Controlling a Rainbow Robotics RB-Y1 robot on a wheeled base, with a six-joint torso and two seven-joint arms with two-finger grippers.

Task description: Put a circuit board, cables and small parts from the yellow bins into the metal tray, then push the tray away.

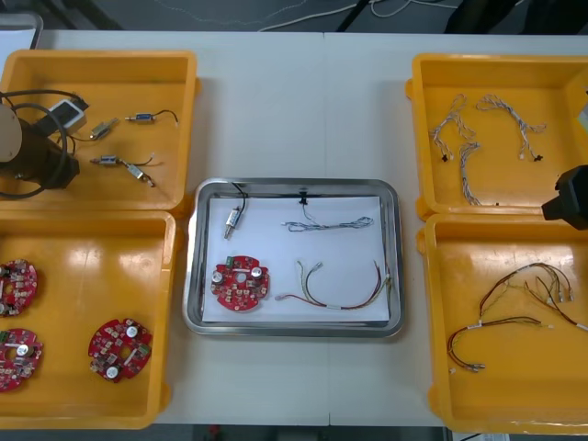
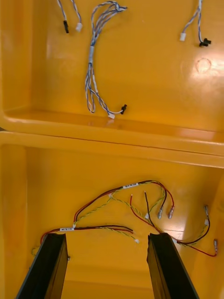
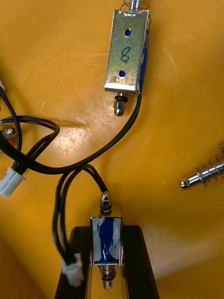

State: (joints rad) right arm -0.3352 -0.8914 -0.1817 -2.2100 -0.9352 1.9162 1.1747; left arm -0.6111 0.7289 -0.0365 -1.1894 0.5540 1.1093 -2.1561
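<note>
The small metal part [image 3: 106,236], a boxy body with blue tape on its face, sits low in the far-left yellow bin [image 1: 101,69], clamped across its flat sides by the left pincer [image 3: 107,230]. It looks rigid, dense for its size and smooth-sided, so a hold on the body seems right. Its thin black lead [image 3: 59,219] and white plug [image 3: 71,274] trail loose and cross the lead of a 2nd part [image 3: 127,51] marked 8, a likely snag on lifting. The sprung pin [image 3: 203,175] of another such part shows nearby. The metal tray [image 1: 393,197], mid-surface [image 1: 294,101], already holds 1 red circuit board [image 1: 241,280], 1 part with a lead [image 1: 233,219], 1 blue and white cable [image 1: 326,223] and 1 red and yellow cable [image 1: 340,287]. The near-left bin [image 1: 83,409] holds 3 boards. The right pincer [image 2: 107,240], fingers apart and empty, hovers over the near-right bin [image 2: 112,154], which has seemingly 3 red and yellow cables. The far-right bin [image 1: 496,69] has about 3 blue and white ones.
</note>
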